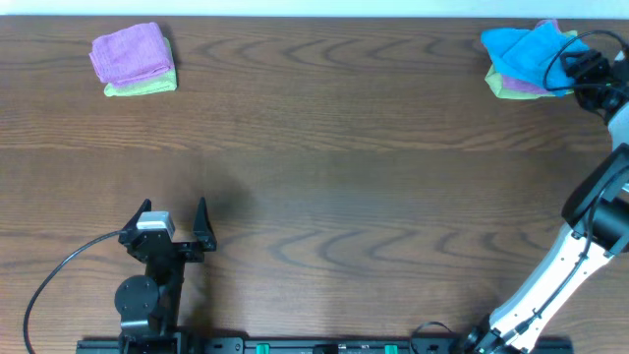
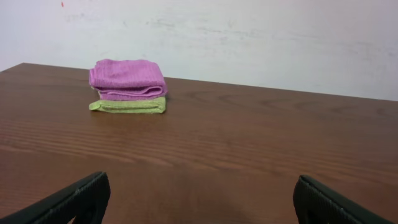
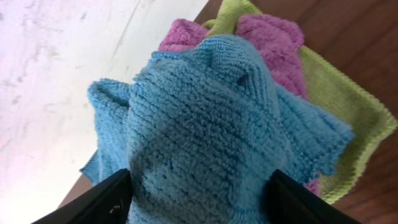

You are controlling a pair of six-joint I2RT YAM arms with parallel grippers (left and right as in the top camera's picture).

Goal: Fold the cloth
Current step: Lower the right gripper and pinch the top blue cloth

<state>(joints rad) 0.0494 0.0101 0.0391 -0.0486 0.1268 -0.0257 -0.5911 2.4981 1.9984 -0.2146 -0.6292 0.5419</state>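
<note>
The sky-blue cloth (image 1: 526,49) lies crumpled on a small pile at the table's far right corner. In the right wrist view the cloth (image 3: 211,124) fills the frame as a bunched hump. My right gripper (image 1: 575,64) is down on it, and its two black fingers stand apart on either side of the hump, touching the pile, so the right gripper (image 3: 199,199) is open around the cloth. My left gripper (image 1: 174,208) rests near the front left, far from the cloth; the left gripper (image 2: 199,202) is wide open over bare table.
Under the blue cloth lie a purple cloth (image 3: 273,43) and a lime-green cloth (image 3: 348,106). A folded purple cloth on a green one (image 1: 133,61) sits at the far left, the same stack (image 2: 127,84) ahead of the left gripper. The table's back edge is close behind both piles.
</note>
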